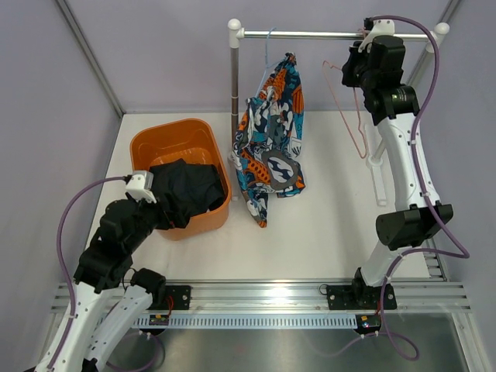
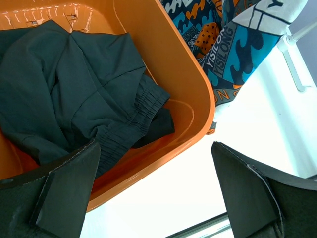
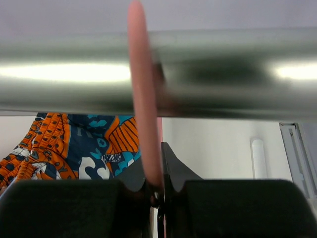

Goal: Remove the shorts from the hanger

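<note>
Printed blue, orange and white fabric shorts (image 1: 271, 139), bunched up and dangling off a thin blue wire hanger (image 1: 269, 46) at the top centre of the overhead view. Hooked over the silver metal rail (image 1: 310, 34) of the rack, just beside the grey upright post (image 1: 234, 77). Lowest corner down near the white tabletop (image 1: 325, 225), touching or not impossible to say from here.

Handling-wise: looks light, limp and probably a bit slick, zero stiffness, so expect sagging and draping the second it's loose. Would go for the gathered elastic waistband up by the hanger, thickest and grippiest bit, rather than a single thin layer lower down. Worth bracing the hanger too, since tugging down on soft cloth could just swing it or slide it along the rail.

Moving outward: right gripper (image 1: 363, 36) up in the upper right at the rail, pressed together and pinching the hook of a bare pink wire hanger (image 1: 349, 108), clear enough in its own wrist view. Well apart from the shorts.

Left gripper (image 2: 153, 188) down in the lower left, spread wide and holding nothing, hovering over an orange plastic tub (image 1: 167, 132) with crumpled black shorts (image 1: 186, 190) inside.
</note>
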Controlling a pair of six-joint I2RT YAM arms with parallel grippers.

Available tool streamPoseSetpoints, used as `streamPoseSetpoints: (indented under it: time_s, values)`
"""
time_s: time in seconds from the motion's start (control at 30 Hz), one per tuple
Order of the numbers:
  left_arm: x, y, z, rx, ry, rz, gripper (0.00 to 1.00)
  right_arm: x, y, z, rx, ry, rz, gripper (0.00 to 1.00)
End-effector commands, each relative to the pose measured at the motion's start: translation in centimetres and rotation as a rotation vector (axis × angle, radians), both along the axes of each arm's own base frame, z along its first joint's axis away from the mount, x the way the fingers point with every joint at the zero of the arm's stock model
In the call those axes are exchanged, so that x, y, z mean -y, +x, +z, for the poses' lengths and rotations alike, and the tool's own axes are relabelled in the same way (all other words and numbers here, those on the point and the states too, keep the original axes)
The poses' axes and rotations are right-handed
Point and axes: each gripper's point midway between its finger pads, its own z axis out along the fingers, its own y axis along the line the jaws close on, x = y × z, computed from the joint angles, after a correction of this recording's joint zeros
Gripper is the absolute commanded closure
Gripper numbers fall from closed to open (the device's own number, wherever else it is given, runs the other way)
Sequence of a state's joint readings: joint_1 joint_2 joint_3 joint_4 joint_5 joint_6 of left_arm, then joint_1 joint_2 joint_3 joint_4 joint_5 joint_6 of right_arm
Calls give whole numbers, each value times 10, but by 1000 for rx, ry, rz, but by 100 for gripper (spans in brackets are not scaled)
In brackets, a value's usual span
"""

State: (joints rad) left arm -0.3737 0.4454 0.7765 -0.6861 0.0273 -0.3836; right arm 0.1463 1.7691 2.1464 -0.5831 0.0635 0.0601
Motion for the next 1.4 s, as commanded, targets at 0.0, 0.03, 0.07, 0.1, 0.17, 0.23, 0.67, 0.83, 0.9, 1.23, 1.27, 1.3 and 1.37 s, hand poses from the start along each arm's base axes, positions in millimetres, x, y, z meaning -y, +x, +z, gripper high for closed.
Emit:
streamPoseSetpoints:
  time_s: [0.0, 0.03, 0.07, 0.1, 0.17, 0.23, 0.67, 0.83, 0.9, 1.23, 1.27, 1.3, 1.37]
  values:
    - [7, 2, 8, 40, -6, -36, 1, 10, -13, 9, 15, 17, -40, 82]
    - [7, 2, 8, 40, -6, -36, 1, 9, -17, 13, 24, 26, -42, 78]
    - [7, 1, 8, 41, -7, -37, 1, 10, -19, 15, 26, 29, -42, 73]
    - [8, 1, 8, 40, -7, -38, 1, 10, -20, 15, 28, 34, -45, 69]
    - [8, 0, 8, 40, -6, -42, 1, 13, -27, 23, 44, 48, -57, 58]
    - [9, 0, 8, 40, -7, -44, 1, 16, -34, 30, 56, 58, -77, 47]
    - [9, 0, 8, 42, -8, -41, 1, 35, -105, 70, 113, 207, -188, 31]
    - [9, 0, 8, 41, -8, -42, 1, 2, -140, 89, 138, 215, -69, 30]
    - [10, 0, 8, 41, -11, -44, 1, -21, -151, 94, 132, 194, -17, 29]
    - [9, 1, 8, 40, -10, -40, 1, -129, -123, 64, 35, 162, 169, 28]
    - [9, 1, 8, 40, -10, -40, 1, -137, -121, 65, 39, 164, 180, 28]
    - [9, 0, 8, 42, -12, -38, 1, -141, -120, 74, 62, 174, 185, 28]
    - [9, 1, 7, 39, -11, -38, 1, -159, -115, 75, 71, 169, 207, 28]
